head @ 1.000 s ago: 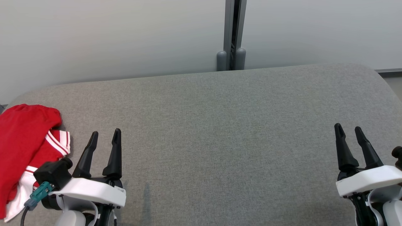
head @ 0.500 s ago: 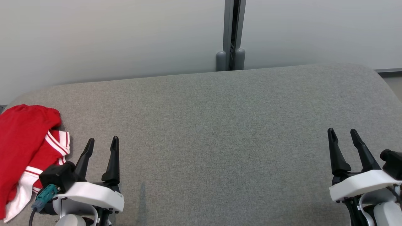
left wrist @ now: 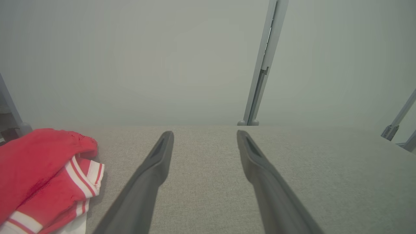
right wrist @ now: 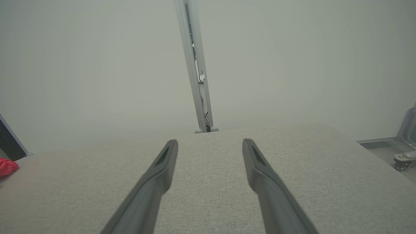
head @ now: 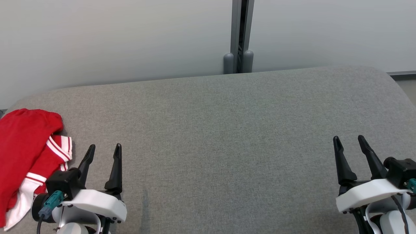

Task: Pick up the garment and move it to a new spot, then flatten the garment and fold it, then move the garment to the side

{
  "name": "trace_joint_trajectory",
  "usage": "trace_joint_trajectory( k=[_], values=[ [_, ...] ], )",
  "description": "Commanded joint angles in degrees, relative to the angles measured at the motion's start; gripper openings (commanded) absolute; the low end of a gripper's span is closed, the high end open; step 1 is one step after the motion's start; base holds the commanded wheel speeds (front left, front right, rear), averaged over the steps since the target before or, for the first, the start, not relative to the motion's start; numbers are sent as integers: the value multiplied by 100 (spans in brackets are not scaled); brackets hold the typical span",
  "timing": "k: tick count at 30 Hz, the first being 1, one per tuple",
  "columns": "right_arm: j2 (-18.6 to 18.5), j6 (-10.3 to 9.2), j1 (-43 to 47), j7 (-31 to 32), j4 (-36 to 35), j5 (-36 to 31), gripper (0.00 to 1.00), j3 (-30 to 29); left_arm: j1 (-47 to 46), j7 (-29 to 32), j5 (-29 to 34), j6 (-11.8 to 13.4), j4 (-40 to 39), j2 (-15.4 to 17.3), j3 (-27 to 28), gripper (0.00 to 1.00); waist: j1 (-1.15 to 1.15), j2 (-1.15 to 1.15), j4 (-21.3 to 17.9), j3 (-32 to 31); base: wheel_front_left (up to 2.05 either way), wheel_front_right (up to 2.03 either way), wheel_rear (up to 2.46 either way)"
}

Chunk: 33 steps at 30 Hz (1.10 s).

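The garment (head: 26,152) is red with white striped trim and lies bunched at the far left edge of the grey padded table (head: 221,130). In the left wrist view the garment (left wrist: 42,175) sits at the lower left. A small red corner of the garment (right wrist: 7,166) shows at the left edge of the right wrist view. My left gripper (head: 104,149) stands open just right of it, apart from the cloth, with nothing between its fingers. My right gripper (head: 349,141) is open and empty near the table's right front.
A pale wall with a grey vertical post (head: 239,35) stands behind the table. The table's right end curves down toward a floor strip (head: 404,78). A caster and metal frame (right wrist: 403,156) show at the right of the right wrist view.
Both grippers have drawn back toward the front edge, staying open. The right one also shifted slightly left. The garment has not moved.
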Motion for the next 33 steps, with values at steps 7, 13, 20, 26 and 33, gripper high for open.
trace_joint_trajectory(
  k=[7, 13, 20, 26, 33],
  values=[
    [31, 0, -15, -90, 17, -278, 100, -4, 6, 22, 227, -17, 16, 35, -30, 100, 0, 0, 4, -9, 0, 0, 0],
    [72, 0, 4, -186, 64, -181, 100, 2, 12, 85, 304, -27, 12, 22, -34, 100, 0, 0, 10, -12, 0, 0, 0],
    [77, 0, 45, -249, 93, -266, 100, 76, 24, 112, 452, 4, 46, 49, -49, 100, 0, 0, 3, -26, 0, 0, 0],
    [50, 0, 43, -331, 133, -393, 100, 123, -24, 142, 577, 0, 30, 62, -89, 100, 0, 0, 9, -22, 0, 0, 0],
    [58, 0, 38, -343, 153, -309, 100, 105, -30, 183, 481, 20, 38, 55, -103, 100, 0, 0, 5, -20, 0, 0, 0]
  ],
)
